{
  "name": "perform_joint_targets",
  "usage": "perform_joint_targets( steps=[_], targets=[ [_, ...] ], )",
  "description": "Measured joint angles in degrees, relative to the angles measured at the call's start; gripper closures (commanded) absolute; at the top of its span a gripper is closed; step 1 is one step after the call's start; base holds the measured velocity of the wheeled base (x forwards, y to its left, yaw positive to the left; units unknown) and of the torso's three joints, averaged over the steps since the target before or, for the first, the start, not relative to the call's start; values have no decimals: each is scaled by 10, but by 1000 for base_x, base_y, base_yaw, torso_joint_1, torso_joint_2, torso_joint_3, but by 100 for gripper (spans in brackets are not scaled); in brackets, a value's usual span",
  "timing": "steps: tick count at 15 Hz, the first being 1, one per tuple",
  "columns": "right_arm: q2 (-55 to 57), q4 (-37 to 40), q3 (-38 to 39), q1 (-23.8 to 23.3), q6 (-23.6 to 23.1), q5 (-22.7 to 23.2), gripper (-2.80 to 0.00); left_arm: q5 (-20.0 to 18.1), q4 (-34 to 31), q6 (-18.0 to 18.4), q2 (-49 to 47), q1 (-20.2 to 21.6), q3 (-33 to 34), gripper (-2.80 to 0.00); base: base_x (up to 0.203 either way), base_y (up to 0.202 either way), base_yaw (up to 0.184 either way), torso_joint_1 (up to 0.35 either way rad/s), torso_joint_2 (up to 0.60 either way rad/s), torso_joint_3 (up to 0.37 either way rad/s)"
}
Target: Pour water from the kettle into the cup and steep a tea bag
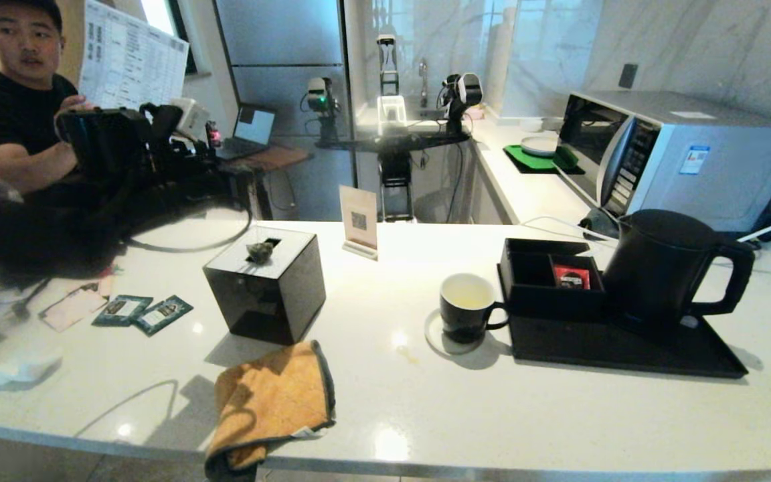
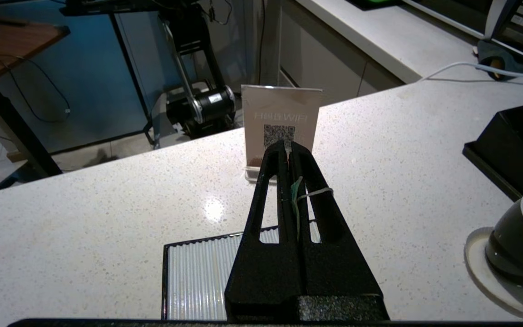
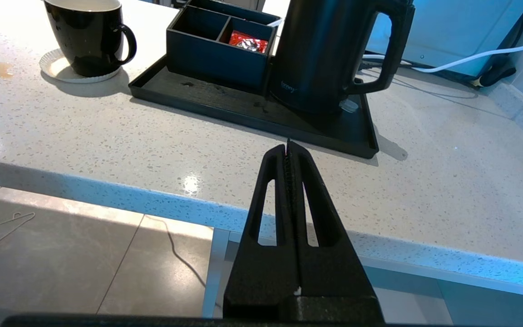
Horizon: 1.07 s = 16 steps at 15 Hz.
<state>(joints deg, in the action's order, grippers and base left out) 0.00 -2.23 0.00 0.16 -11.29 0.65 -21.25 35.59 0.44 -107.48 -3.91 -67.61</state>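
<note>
The kettle (image 1: 666,268) is seen upright on a black tray (image 1: 626,351), the cup (image 1: 467,306) beside it on a coaster. The tea bag (image 1: 260,251) hangs from the left gripper over a black box (image 1: 265,284). The right gripper (image 3: 288,147), pressed together and empty, is held off the counter's edge, well short of the kettle. The left gripper (image 2: 287,145) is closed too, with a thin string caught between its fingers (image 2: 309,181), apart from the cup.
</note>
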Motion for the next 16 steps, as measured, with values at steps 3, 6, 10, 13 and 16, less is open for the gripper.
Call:
perform_joint_targets(
  steps=[3, 6, 10, 13, 16],
  targets=[
    [0, 0, 0, 0, 0, 0, 0, -1, 4, 0, -14, 0, -1, 0, 0, 0, 0, 0, 0, 0],
    [0, 0, 0, 0, 0, 0, 0, 0, 18, 1, -28, 2, -2, 0, 0, 0, 0, 0, 0, 0],
    [0, 0, 0, 0, 0, 0, 0, 1, 19, 1, -43, 4, -2, 0, 0, 0, 0, 0, 0, 0],
    [0, 0, 0, 0, 0, 0, 0, 2, 20, 1, -51, 3, -1, 0, 0, 0, 0, 0, 0, 0],
    [0, 0, 0, 0, 0, 0, 0, 2, 20, 1, -58, 2, 0, 0, 0, 0, 0, 0, 0, 0]
  ],
)
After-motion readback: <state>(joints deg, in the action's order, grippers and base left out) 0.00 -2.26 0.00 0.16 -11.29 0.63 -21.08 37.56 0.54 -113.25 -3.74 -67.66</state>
